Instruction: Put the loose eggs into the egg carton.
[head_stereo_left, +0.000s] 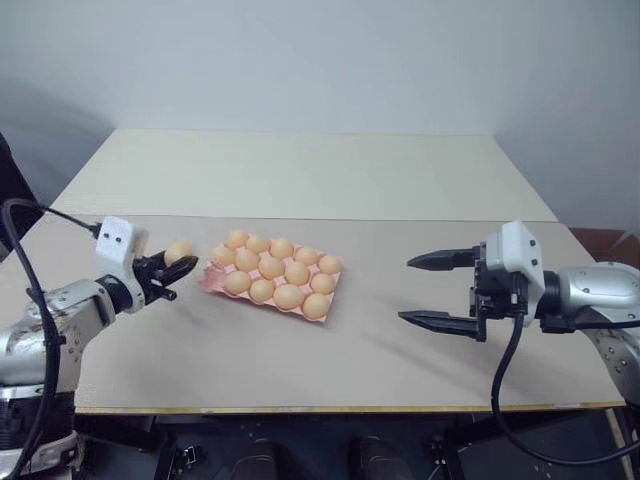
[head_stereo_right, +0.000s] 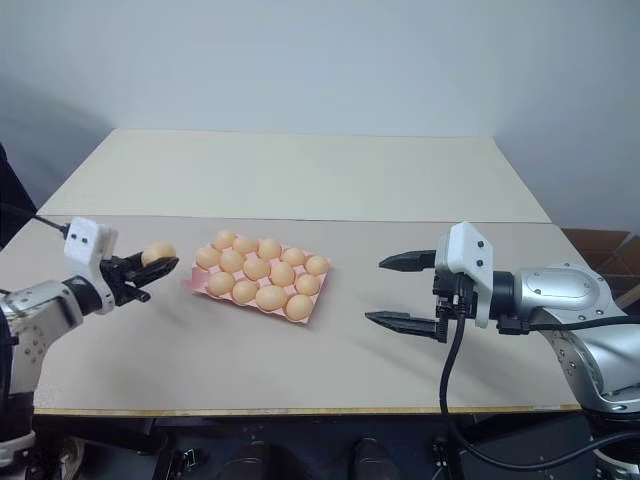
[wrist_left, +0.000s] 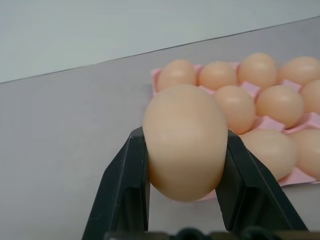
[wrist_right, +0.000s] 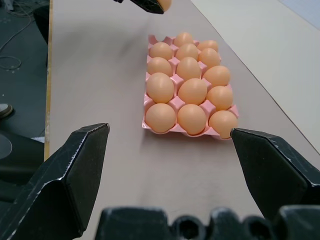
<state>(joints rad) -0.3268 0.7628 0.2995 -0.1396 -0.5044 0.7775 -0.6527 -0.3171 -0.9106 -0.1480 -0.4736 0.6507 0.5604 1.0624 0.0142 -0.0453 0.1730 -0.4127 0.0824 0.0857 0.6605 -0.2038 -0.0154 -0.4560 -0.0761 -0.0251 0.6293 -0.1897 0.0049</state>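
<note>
My left gripper (head_stereo_left: 182, 263) is shut on a light orange-tan egg (wrist_left: 185, 142) and holds it just above the table, a little left of the egg carton (head_stereo_left: 207, 279). The pink carton lies flat at the table's middle left, with several eggs (head_stereo_left: 271, 266) in its cups. One corner cup (wrist_right: 153, 39), the one nearest the left gripper, is empty. My right gripper (head_stereo_left: 406, 290) hovers over the table to the carton's right. It points toward the carton, fingers (wrist_right: 75, 170) wide open with nothing between them.
The tan table (head_stereo_left: 300, 370) has a front edge close to me and a seam running across behind the carton. A paler table section (head_stereo_left: 300, 170) extends to the wall. A black cable (head_stereo_left: 20, 260) loops near the left arm.
</note>
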